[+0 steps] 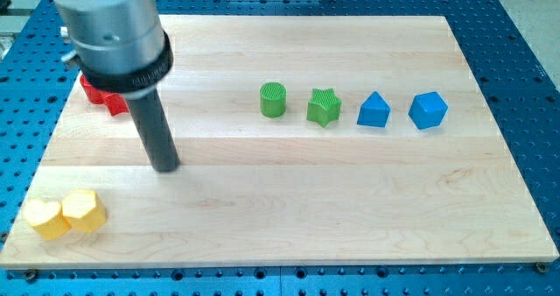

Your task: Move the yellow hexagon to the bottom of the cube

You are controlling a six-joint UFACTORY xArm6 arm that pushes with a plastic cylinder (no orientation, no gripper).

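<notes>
Below-left of my tip (166, 166): yellow hexagon (83, 210), touching the yellow heart; blue cube (428, 109) far right; no hand fitted.

Tip (166, 166) above-right of yellow hexagon (84, 210)

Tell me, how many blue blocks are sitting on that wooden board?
2. The blue triangular block and the blue cube sit side by side at the view's right, ending the row after the green ones. The big arm at the view's upper left could hide others.

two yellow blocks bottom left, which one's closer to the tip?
The yellow hexagon, the right one of the pair. The yellow heart touches its left side, farther from my tip.
</notes>
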